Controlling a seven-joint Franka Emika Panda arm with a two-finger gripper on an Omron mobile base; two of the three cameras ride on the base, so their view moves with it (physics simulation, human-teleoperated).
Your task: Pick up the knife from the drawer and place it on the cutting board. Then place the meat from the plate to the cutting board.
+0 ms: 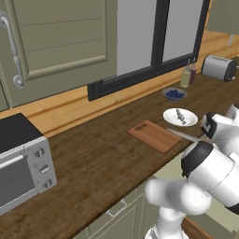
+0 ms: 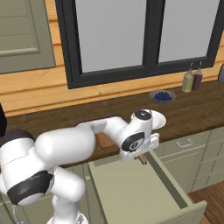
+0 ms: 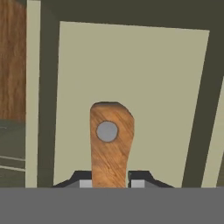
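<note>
Gripping the brown wooden handle of the slim silver-bladed knife between its clenched dark fingertips, the two-finger gripper holds it above the pale beige interior of the wide, pulled-out olive-green drawer. In the left base view the blade extends toward the small reddish-brown rectangular wooden cutting board on the dark wooden counter. Beyond the board sits the small round white plate carrying the meat, with a bowl of dark blue berries farther back.
</note>
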